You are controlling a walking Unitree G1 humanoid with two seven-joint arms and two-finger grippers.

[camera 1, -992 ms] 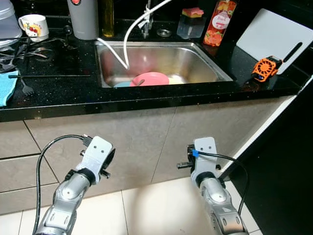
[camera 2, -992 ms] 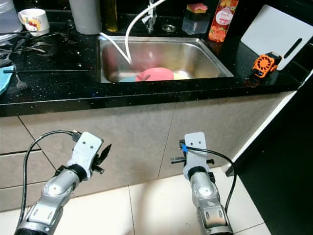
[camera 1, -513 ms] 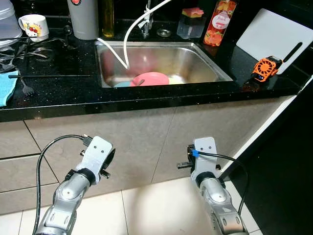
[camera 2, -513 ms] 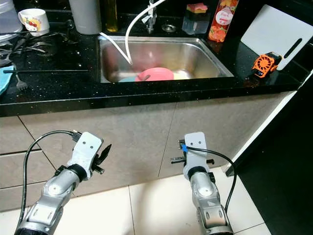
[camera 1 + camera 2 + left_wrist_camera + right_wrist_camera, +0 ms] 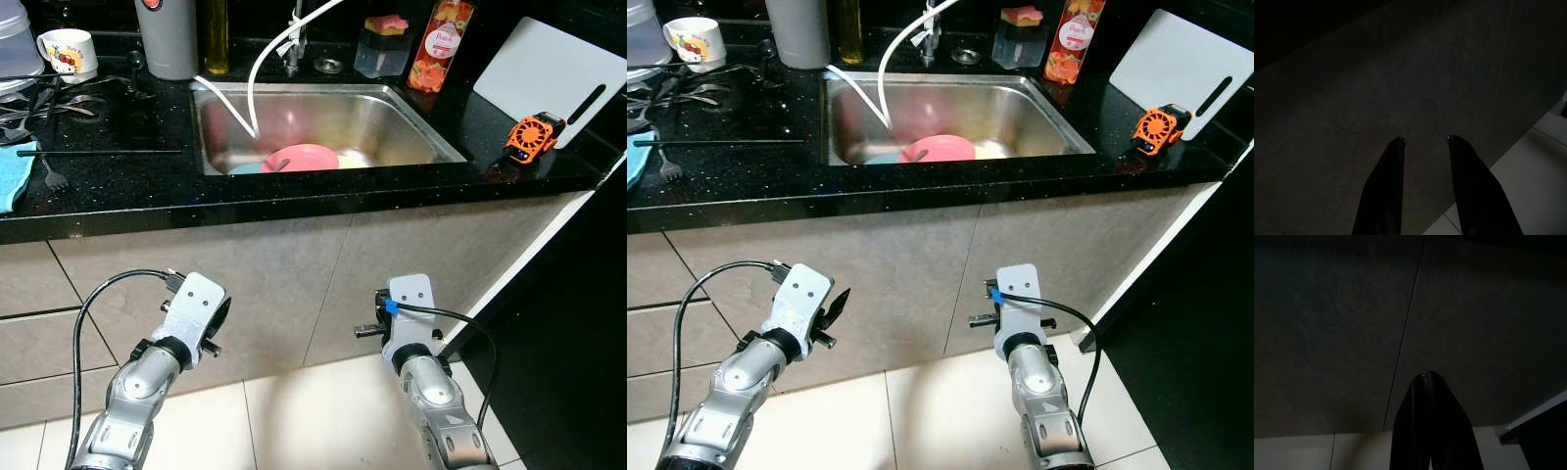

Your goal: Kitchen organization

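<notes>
One pink plate (image 5: pixel 300 157), one sink (image 5: pixel 411 122)

grey cabinet doors (image 5: pixel 294 284), pale floor tiles (image 5: pixel 313 411)

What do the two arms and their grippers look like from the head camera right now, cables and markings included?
Both arms are silver metal with black joint rings, each ending in a white wrist plate with small dark holes. A black cable loops out from the left arm to its plate; a thinner one runs along the right arm, with a blue tag at the plate. The left gripper and right gripper have long, tapered, glossy black fingers.
</notes>
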